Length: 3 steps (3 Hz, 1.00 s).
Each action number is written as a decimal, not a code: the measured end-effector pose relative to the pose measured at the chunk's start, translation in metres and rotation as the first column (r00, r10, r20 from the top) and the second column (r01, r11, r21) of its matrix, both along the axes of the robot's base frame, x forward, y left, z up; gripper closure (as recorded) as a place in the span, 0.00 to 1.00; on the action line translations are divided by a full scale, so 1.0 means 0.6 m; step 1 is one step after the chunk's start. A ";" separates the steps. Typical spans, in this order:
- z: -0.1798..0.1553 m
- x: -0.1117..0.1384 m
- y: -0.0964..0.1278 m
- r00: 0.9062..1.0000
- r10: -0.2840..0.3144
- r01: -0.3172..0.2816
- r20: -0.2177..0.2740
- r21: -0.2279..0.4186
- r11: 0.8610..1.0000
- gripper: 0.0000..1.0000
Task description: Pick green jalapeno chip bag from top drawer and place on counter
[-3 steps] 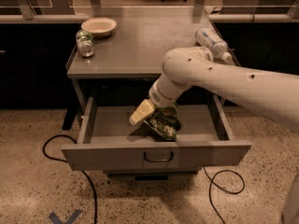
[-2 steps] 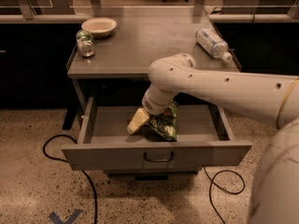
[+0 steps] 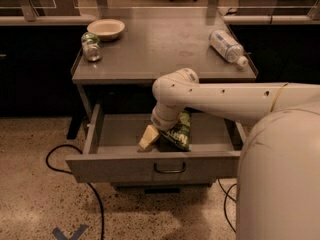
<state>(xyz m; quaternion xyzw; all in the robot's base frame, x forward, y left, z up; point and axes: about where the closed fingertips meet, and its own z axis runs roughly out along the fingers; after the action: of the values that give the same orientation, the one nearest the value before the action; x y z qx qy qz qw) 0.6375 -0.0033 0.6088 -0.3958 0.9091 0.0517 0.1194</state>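
The top drawer point(image 3: 115, 168) is pulled open under the counter point(image 3: 160, 54). The green jalapeno chip bag point(image 3: 178, 131) is inside it, right of centre, and looks propped up on edge. My white arm reaches down into the drawer from the right. My gripper point(image 3: 152, 139) is low in the drawer, directly left of the bag and against it. The wrist hides the bag's upper left part. The drawer's dark bar handle point(image 3: 170, 169) is at the centre of the front panel.
On the counter, a cream bowl point(image 3: 105, 28) and a green and silver drink can are at the back left. A clear water bottle point(image 3: 227, 46) lies at the right. Black cables point(image 3: 60, 156) run on the speckled floor around the drawer. Dark cabinets stand behind.
My gripper has dropped lower in the drawer, close against the bag's left side. The bag now stands more upright than before.
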 end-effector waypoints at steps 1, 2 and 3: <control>0.000 0.000 0.000 1.000 0.000 0.000 0.000 0.000 1.000 0.19; 0.000 0.000 0.000 1.000 0.000 0.000 0.000 0.000 1.000 0.42; 0.000 0.000 0.000 1.000 0.000 0.000 0.000 0.000 1.000 0.65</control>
<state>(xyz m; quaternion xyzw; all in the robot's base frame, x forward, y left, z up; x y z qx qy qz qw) 0.6374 -0.0033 0.6088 -0.3959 0.9091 0.0517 0.1193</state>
